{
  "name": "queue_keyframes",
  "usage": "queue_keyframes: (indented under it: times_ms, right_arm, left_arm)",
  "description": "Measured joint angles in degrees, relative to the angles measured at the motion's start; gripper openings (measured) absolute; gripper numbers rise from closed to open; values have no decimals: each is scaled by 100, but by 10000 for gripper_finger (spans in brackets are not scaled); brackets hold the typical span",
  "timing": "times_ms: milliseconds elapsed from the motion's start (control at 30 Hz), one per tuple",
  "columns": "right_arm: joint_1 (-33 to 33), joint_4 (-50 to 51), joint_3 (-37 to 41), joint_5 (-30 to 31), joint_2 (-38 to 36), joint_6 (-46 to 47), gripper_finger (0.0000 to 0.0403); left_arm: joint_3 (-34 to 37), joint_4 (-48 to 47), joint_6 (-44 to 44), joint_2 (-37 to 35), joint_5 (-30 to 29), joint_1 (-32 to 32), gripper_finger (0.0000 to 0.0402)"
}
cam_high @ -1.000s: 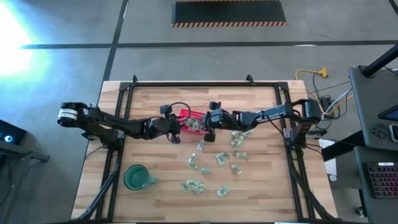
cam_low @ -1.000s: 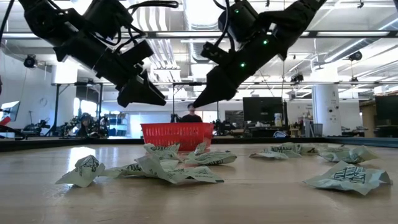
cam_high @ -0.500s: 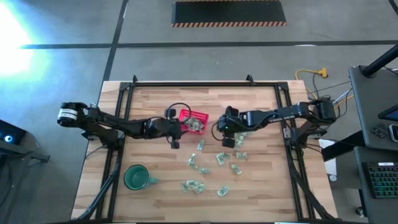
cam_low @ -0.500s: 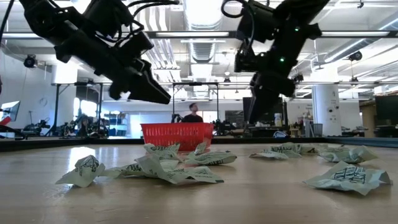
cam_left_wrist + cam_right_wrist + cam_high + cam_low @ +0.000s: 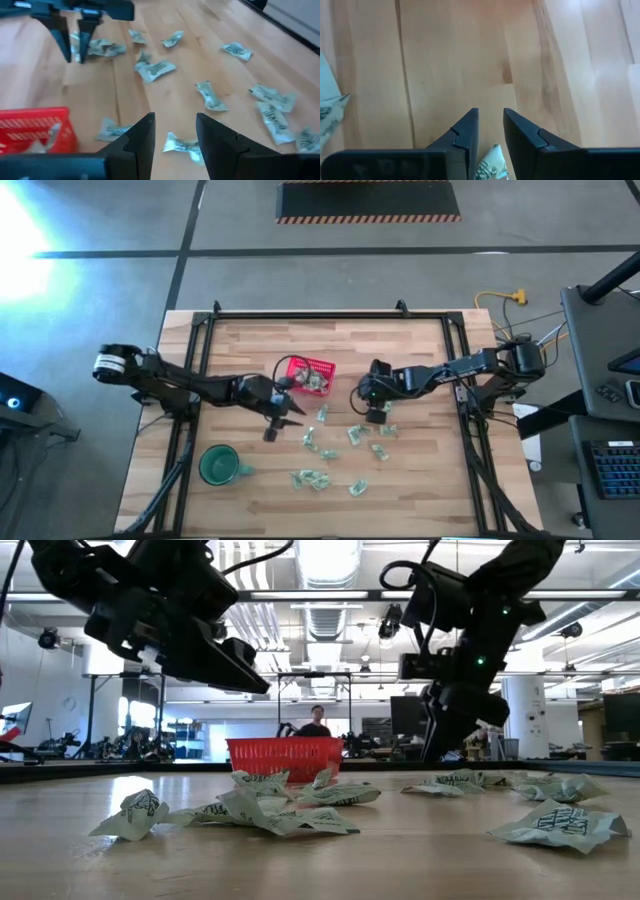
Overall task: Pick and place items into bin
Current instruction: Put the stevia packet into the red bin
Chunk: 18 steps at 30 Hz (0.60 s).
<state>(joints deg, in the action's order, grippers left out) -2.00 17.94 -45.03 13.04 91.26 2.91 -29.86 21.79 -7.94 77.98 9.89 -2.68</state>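
The task stood at an early stage. The red basket [image 5: 309, 372], at centre frame in the high view just above the scattered pieces, held only a few wrapped items [image 5: 314, 381], while most of the pale green-and-white wrapped pieces [image 5: 355, 434] lay loose on the wooden table [image 5: 420, 480] in the centre and lower centre of the frame. Judged from this, the bulk of the transfers remained. The pieces appeared crinkled and flattened, with dark print on pale wrapping; the basket showed perforated mesh walls. The left gripper [image 5: 283, 420] hung to the lower left of the basket, its fingers [image 5: 141, 136] spread with nothing between them. The right gripper [image 5: 375, 412] was positioned right of the basket over the upper edge of the scatter; its fingers [image 5: 465, 137] stood a narrow gap apart, with one piece [image 5: 488, 162] at their tips, though a firm pinch could not be confirmed. A green mug [image 5: 219, 465] stood at lower left, well apart from the work.
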Motion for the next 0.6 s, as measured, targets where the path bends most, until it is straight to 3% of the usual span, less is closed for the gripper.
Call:
queue_keyframes:
  times_ms: [167, 367, 600]
  right_arm:
    - [0, -17, 39, 0, -2, 12, 71]
    - [0, -33, 39, 0, -2, 44, 69]
    - [0, -34, 37, 0, -2, 77, 75]
  left_arm:
    - [2, 342, 35, 228, -37, -181, 126]
    - [-31, 504, 468, 663, -808, -287, 125]
    - [-58, 474, 992, 1125, -1172, -556, 125]
